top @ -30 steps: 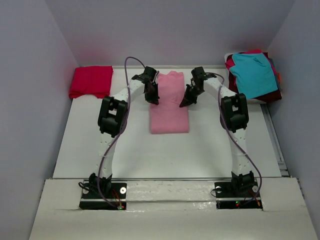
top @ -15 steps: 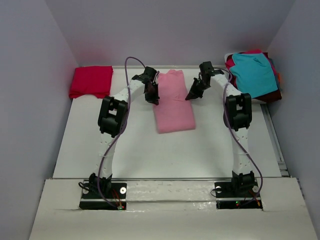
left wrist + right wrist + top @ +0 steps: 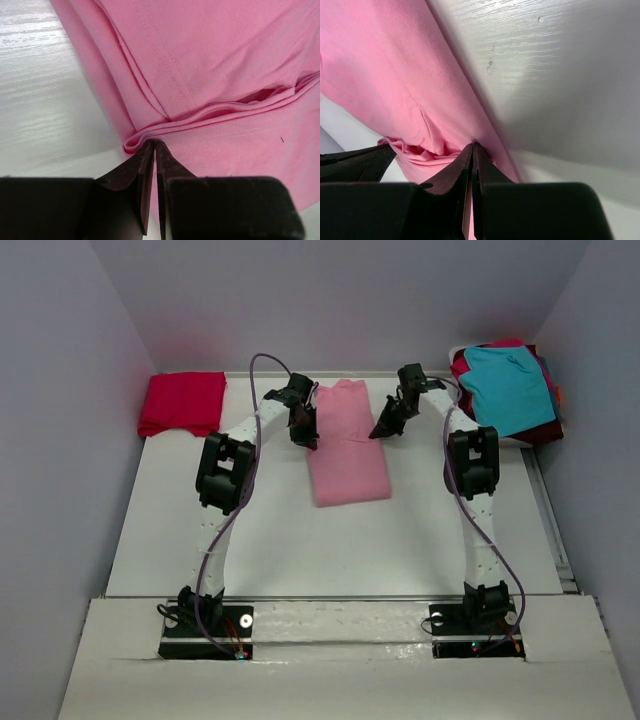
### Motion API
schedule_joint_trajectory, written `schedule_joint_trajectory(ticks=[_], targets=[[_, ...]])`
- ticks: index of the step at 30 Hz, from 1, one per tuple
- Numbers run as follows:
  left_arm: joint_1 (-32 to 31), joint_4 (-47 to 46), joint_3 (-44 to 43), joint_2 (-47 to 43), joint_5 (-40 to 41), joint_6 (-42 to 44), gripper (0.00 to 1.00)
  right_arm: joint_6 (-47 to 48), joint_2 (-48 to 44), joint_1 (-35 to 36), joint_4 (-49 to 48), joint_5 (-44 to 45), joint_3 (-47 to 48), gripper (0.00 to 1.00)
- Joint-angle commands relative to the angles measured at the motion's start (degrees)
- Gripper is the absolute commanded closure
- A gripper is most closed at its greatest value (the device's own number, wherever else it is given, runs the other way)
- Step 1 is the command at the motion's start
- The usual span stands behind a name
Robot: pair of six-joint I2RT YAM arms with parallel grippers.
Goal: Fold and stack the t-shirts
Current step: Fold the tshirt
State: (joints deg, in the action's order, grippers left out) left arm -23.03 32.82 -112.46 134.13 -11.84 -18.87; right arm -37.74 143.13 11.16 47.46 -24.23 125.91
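Observation:
A light pink t-shirt (image 3: 350, 455) lies folded into a long strip on the white table (image 3: 270, 530), slightly askew, its near end toward the right. My left gripper (image 3: 311, 443) is at its left edge, shut on a folded hem of the pink shirt (image 3: 215, 60); the closed tips (image 3: 154, 145) pinch the fabric roll. My right gripper (image 3: 376, 433) is at the shirt's right edge, tips (image 3: 473, 146) shut on the pink cloth (image 3: 385, 70). A crimson red t-shirt (image 3: 182, 402) lies folded at the back left. A teal t-shirt (image 3: 508, 385) tops a pile over a maroon one (image 3: 540, 430) at the back right.
Grey walls close in the table on the left, back and right. The pile of tees sits on a raised white surface (image 3: 520, 443) at the back right corner. Both arm bases (image 3: 205, 620) stand at the near edge.
My right gripper has moved back and to the right, and the pink shirt's near end has swung right with it. The left gripper stayed put. Little has moved in the last half second.

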Motion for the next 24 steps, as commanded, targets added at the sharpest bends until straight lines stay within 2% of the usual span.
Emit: schedule_joint_trajectory(ticks=[1, 2, 5, 7, 9, 12, 13, 15, 17, 20, 24], targets=[[0.44, 0.85, 0.75, -0.88, 1.81, 1.65, 0.80, 1.52, -0.57, -0.96, -0.80, 0.23, 2.32, 0.91], [0.44, 0.32, 1.28, -1.58, 1.99, 1.56, 0.80, 1.96, -1.27, -0.96, -0.88, 0.41, 2.15, 0.90], [0.44, -2.58, 4.09, -4.04, 2.52, 1.21, 0.79, 3.89, -4.61, -0.96, -0.71, 1.81, 1.45, 0.73], [0.44, -4.33, 5.59, -7.02, 2.87, 1.12, 0.76, 5.65, -6.80, -0.96, -0.53, 2.78, 1.10, 0.43], [0.44, -5.13, 6.47, -8.17, 3.31, 1.03, 0.69, 6.97, -8.04, -0.96, -0.09, 3.66, 1.27, 0.35], [0.44, -5.40, 6.56, -10.37, 4.36, 0.68, 0.64, 7.76, -9.97, -1.49, 1.40, 3.84, 1.89, 0.29], [0.44, -5.14, 6.47, -11.16, 5.06, 0.51, 0.55, 8.20, -10.85, -1.49, 1.67, 3.40, 1.54, 0.28], [0.44, -4.96, 7.17, -14.14, 6.47, 0.24, 0.44, 8.47, -14.09, -1.49, 1.32, 3.75, -0.82, 0.25], [0.44, -4.96, 8.13, -16.43, 6.91, 0.42, 0.38, 8.03, -16.91, -1.49, 0.88, 4.01, -3.72, 0.23], [0.44, -1.37, 9.80, -19.51, 6.21, 0.07, 0.36, 7.68, -22.26, -1.49, 1.75, 3.05, -9.96, 0.23], [0.44, -3.81, 21.56, -25.47, 2.09, -3.70, 0.36, 7.41, -27.63, -1.49, -2.10, 0.94, -24.36, 0.23]])
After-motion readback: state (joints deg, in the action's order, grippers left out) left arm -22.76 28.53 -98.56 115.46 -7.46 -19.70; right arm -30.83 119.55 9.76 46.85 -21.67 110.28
